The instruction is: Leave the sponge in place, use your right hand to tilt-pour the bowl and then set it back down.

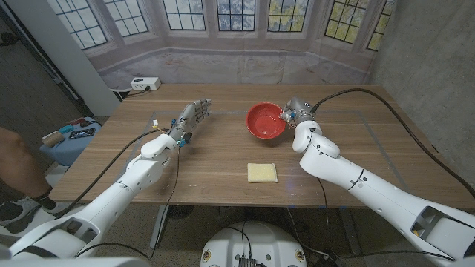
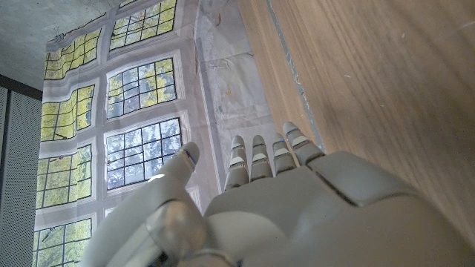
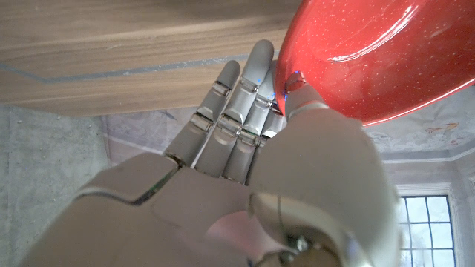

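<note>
Your right hand (image 1: 295, 113) is at the 3 o'clock rim of the red bowl (image 1: 266, 120), which is held above the wooden table (image 1: 356, 141) beyond centre. In the right wrist view, your thumb (image 3: 315, 141) lies against the bowl's inner wall (image 3: 371, 52) and the fingers (image 3: 237, 111) extend straight, pressed together; whether they reach inside the rim is hidden. The bowl is lifted and tilted. The yellow sponge (image 1: 261, 173) lies flat at 6 o'clock from the bowl, well apart. Your left hand (image 1: 191, 119) holds nothing, fingers (image 2: 260, 156) straight and close together, at 9 o'clock from the bowl.
</note>
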Available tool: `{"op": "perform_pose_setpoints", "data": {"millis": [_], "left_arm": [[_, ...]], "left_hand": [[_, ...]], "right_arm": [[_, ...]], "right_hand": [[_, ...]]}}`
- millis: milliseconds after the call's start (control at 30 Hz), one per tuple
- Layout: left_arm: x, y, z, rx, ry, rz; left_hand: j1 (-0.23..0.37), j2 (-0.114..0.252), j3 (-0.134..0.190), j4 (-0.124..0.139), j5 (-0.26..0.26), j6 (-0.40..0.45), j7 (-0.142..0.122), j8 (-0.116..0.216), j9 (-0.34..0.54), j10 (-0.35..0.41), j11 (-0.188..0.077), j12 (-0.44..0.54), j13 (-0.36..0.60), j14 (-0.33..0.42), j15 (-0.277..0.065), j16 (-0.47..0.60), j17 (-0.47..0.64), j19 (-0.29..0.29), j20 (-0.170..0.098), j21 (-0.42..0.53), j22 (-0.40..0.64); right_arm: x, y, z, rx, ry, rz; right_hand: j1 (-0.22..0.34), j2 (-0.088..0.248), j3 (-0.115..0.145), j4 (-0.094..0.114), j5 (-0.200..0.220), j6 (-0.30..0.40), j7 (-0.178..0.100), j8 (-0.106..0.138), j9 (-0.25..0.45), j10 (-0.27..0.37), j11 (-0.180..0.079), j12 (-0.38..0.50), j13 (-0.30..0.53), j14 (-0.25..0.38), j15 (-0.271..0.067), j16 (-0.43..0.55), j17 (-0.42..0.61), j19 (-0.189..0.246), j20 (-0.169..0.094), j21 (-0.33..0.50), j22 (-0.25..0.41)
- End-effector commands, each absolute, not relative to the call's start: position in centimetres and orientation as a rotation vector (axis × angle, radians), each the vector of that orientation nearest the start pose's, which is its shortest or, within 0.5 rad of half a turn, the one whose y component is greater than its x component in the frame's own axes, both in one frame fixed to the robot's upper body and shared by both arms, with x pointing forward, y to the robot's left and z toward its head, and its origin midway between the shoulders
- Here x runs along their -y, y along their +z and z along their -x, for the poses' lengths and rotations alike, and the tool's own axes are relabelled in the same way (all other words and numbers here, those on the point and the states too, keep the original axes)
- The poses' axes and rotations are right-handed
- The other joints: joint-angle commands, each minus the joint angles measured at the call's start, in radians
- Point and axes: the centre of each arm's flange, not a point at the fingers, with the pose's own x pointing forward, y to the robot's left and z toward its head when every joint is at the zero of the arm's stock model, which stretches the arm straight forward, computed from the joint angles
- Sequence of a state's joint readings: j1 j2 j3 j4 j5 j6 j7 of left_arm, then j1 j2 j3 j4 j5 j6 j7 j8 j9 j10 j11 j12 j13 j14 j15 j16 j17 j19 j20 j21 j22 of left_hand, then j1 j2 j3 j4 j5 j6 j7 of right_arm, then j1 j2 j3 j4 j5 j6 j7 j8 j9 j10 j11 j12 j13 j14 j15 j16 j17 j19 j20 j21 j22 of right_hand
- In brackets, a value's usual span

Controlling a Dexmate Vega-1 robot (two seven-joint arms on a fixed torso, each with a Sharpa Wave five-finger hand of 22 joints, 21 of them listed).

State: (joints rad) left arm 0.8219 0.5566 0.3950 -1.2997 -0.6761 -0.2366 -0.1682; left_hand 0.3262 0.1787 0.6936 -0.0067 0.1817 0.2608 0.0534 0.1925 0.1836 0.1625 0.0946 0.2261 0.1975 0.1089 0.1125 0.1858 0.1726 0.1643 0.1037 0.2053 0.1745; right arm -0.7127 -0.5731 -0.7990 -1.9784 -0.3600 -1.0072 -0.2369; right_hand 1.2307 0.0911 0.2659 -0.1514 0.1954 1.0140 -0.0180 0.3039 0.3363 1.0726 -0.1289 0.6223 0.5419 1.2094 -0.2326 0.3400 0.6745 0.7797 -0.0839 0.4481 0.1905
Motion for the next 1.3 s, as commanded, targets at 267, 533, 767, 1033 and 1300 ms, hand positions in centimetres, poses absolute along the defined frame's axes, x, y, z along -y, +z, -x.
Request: {"op": "perform_pose_setpoints", "data": {"millis": [267,533,767,1033,1300], "left_arm": [[-29.0,-3.6,-64.7,0.539,-0.318,-0.008],[-29.0,-3.3,-64.3,0.555,-0.311,-0.004],[-29.1,-3.3,-64.1,0.559,-0.296,0.004],[-29.4,-3.3,-63.9,0.564,-0.281,0.009],[-29.1,-3.3,-63.8,0.567,-0.285,0.009]], "left_hand": [[0.0,-0.004,0.002,-0.004,0.005,0.004,0.002,-0.002,0.006,0.013,0.002,-0.004,0.005,0.006,0.005,-0.003,0.002,0.008,0.0,-0.002,0.005],[0.0,-0.004,0.002,-0.003,0.005,0.004,0.002,-0.002,0.006,0.014,0.0,-0.004,0.005,0.006,0.006,-0.003,0.002,0.008,0.0,-0.002,0.005],[-0.001,-0.004,0.002,-0.003,0.005,0.005,0.002,-0.002,0.006,0.013,0.0,-0.004,0.005,0.006,0.006,-0.003,0.002,0.007,0.001,-0.002,0.005],[0.0,-0.004,0.002,-0.004,0.005,0.004,0.003,-0.002,0.006,0.012,0.0,-0.005,0.005,0.007,0.006,-0.003,0.002,0.007,0.001,-0.002,0.005],[0.0,-0.004,0.002,-0.004,0.005,0.005,0.004,-0.002,0.006,0.013,0.0,-0.005,0.005,0.007,0.006,-0.003,0.002,0.007,0.001,-0.002,0.005]], "right_arm": [[14.9,0.3,-58.2,0.205,-0.159,1.076],[15.1,0.1,-58.8,0.159,-0.123,1.083],[15.2,0.3,-59.3,0.128,-0.078,1.086],[14.9,0.5,-59.7,0.114,-0.04,1.095],[14.8,0.6,-59.4,0.11,-0.022,1.096]], "right_hand": [[0.035,0.031,-0.006,-0.003,0.0,-0.001,0.01,-0.001,0.006,0.006,0.005,0.006,0.003,0.006,-0.005,-0.008,0.005,-0.002,-0.063,0.011,0.003],[0.037,0.033,-0.007,-0.003,-0.002,-0.003,0.011,-0.003,0.007,0.004,0.007,0.006,0.003,0.009,-0.005,-0.012,0.006,-0.004,-0.06,0.014,0.003],[0.037,0.034,-0.009,-0.002,-0.004,-0.004,0.014,-0.004,0.008,0.002,0.009,0.005,0.002,0.008,-0.004,-0.016,0.009,-0.005,-0.057,0.016,0.002],[0.037,0.035,-0.011,-0.002,-0.005,-0.005,0.013,-0.005,0.009,0.002,0.009,0.006,0.003,0.01,-0.004,-0.019,0.012,-0.006,-0.055,0.019,0.002],[0.039,0.035,-0.013,-0.003,-0.007,-0.005,0.012,-0.006,0.011,0.0,0.008,0.007,0.006,0.01,-0.004,-0.024,0.014,-0.007,-0.053,0.023,0.002]]}}
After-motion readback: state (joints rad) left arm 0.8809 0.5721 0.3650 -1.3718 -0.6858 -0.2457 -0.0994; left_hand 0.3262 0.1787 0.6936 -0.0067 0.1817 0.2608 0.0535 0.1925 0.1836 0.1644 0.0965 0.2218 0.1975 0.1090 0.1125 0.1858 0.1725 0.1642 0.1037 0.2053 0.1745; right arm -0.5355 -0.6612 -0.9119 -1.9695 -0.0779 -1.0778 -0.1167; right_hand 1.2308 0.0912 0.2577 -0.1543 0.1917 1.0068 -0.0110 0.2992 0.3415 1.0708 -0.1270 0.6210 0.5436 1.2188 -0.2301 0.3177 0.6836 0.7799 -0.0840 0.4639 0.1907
